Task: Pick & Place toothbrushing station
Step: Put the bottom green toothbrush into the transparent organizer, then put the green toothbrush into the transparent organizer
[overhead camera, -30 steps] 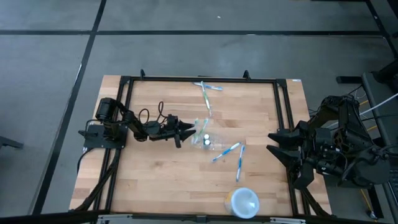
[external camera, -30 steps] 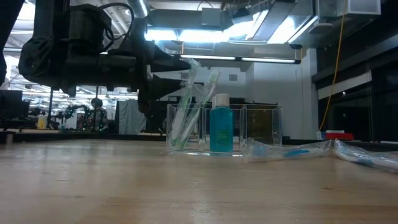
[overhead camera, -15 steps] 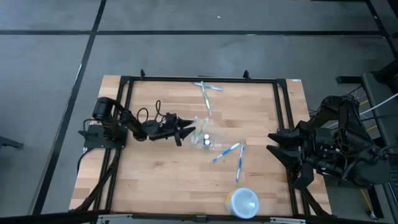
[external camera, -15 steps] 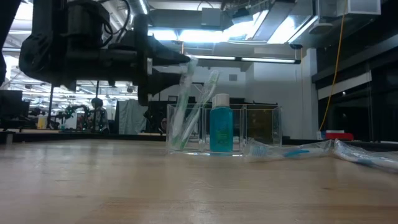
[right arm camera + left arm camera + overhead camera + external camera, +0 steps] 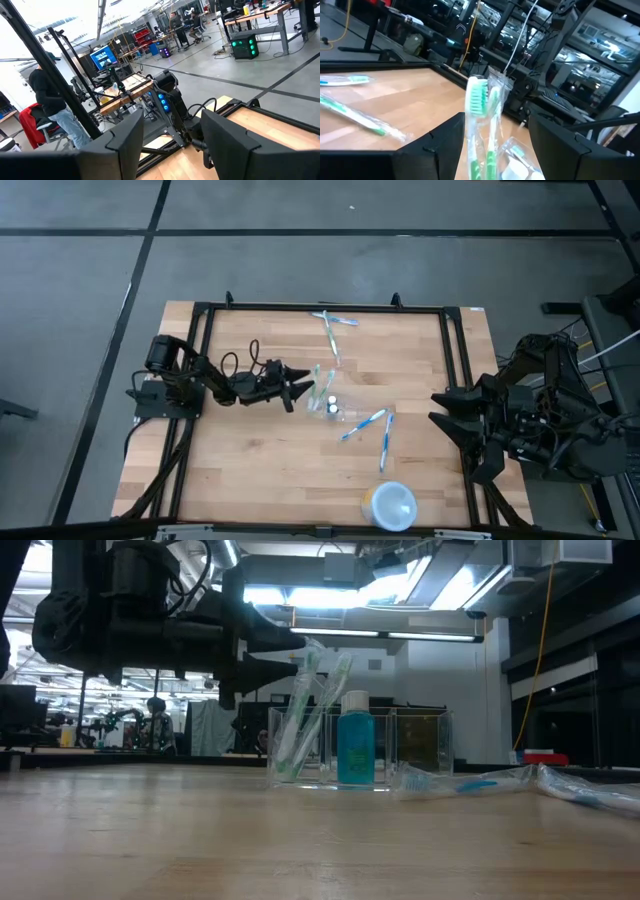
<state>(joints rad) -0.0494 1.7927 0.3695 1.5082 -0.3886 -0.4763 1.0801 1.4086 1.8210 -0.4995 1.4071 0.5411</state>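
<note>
The clear holder (image 5: 345, 748) stands upright near the table's (image 5: 260, 470) middle, faint against the wood from above and plain only in the low view. It holds two wrapped green brushes (image 5: 305, 710), leaning, and two bottles with white caps; any label on the bottles is too small to read. The left gripper (image 5: 303, 387) hovers just beside the holder, fingers spread, with the brush heads (image 5: 479, 97) between the fingers and not pinched. The right gripper (image 5: 445, 412) waits at the table's right edge, fingers apart and holding nothing. Loose wrapped blue brushes (image 5: 368, 423) lie just right of the holder, their wrapper print illegible. A white cup (image 5: 391, 504) sits near the front edge.
</note>
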